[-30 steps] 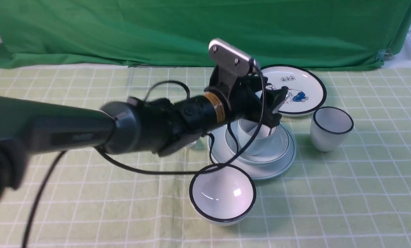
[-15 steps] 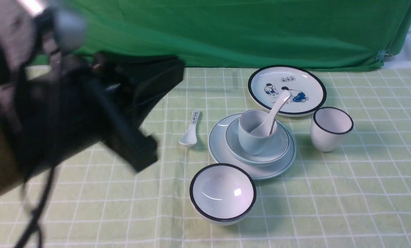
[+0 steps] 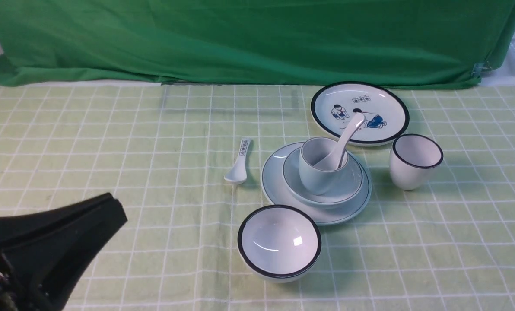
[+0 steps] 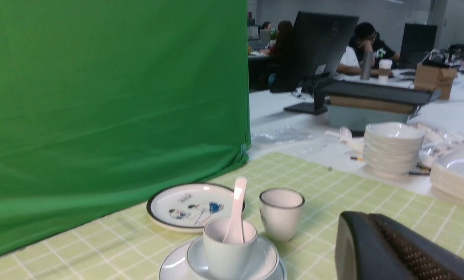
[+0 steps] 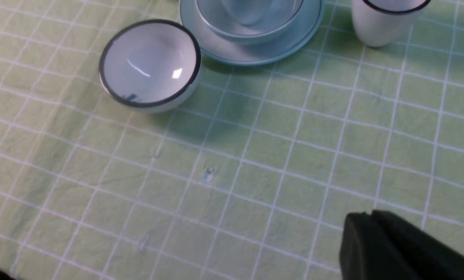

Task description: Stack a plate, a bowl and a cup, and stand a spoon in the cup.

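Note:
The pale plate (image 3: 274, 190) carries the thin-rimmed bowl (image 3: 348, 185), and the pale cup (image 3: 316, 172) stands in the bowl. A plain white spoon (image 3: 346, 138) leans in the cup, handle up and to the right. The left wrist view shows the same stack: cup (image 4: 226, 256), spoon (image 4: 236, 210), bowl (image 4: 267, 260). My left gripper (image 3: 115, 207) is shut and empty at the near left, far from the stack. In the right wrist view my right gripper (image 5: 362, 217) is shut and empty above bare cloth, with the plate (image 5: 255, 54) well ahead of it.
A black-rimmed bowl (image 3: 279, 242) sits just in front of the stack. A black-rimmed cup (image 3: 415, 162) stands to its right, a painted plate (image 3: 387, 108) behind it. A spoon with blue marks (image 3: 239, 164) lies to its left. Green cloth (image 3: 240, 39) hangs at the back.
My left arm has pulled away from the stack to the near left corner and its gripper has shut. The spoon stays standing in the cup, free of the gripper.

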Available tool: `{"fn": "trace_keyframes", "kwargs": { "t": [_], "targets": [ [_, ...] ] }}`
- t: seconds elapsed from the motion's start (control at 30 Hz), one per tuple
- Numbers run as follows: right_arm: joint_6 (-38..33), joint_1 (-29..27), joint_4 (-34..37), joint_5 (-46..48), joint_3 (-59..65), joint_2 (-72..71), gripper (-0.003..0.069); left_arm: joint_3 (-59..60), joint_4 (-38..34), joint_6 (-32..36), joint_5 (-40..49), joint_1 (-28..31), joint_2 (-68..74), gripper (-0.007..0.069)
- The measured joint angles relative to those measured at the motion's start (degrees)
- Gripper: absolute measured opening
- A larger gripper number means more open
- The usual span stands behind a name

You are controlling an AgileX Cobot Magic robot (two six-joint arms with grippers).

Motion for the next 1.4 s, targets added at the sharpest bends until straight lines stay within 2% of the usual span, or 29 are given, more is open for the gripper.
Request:
{"fn": "trace_keyframes", "kwargs": {
  "t": [0.2, 0.3, 0.37, 0.47, 0.5, 0.53, 0.63, 0.8, 0.9, 1.4],
  "targets": [
    [0.1, -1.6, 0.3, -0.3, 0.1, -0.9, 0.0077, 2.5, 0.0, 0.5, 0.0, 0.0, 0.2, 0.0006],
    [0.1, -4.7, 0.3, -0.4, 0.1, -2.1, 0.0085, 3.1, -0.1, 0.5, 0.0, 0.0, 0.2, 0.0006],
    [-0.8, -10.8, 0.2, -2.0, 1.6, -4.8, 0.0069, 3.9, -0.2, 0.6, 0.0, 0.0, 0.2, 0.0006],
    [-8.8, -17.6, 2.7, -11.1, 7.8, -10.8, 0.0024, 4.8, -0.2, 0.6, 0.0, 0.0, 0.2, 0.0006],
    [-8.8, -18.1, 3.0, -11.1, 8.5, -10.8, 0.0023, 4.9, -0.2, 0.6, 0.0, 0.0, 0.2, 0.0006],
    [-16.4, -23.0, 6.7, -20.1, 16.7, -16.0, 0.0018, 5.4, -0.2, 0.6, 0.0, 0.0, 0.2, 0.0006],
    [-21.2, -29.5, 10.7, -31.0, 30.3, -24.1, 0.0018, 5.9, -0.2, 0.6, 0.1, 0.0, 0.2, 0.0006],
    [-22.5, -31.4, 11.2, -36.4, 43.6, -31.8, 0.0018, 5.9, -0.2, 0.6, 0.1, 0.0, 0.2, 0.0006],
    [-22.5, -31.5, 11.8, -37.8, 47.4, -32.4, 0.0018, 5.9, -0.2, 0.6, 0.2, 0.0, 0.3, 0.0006],
    [-22.3, -31.5, 13.2, -40.9, 48.1, -32.5, 0.0036, 5.9, -0.2, 1.4, 0.1, 0.0, 0.3, 0.0006]
  ]
}}
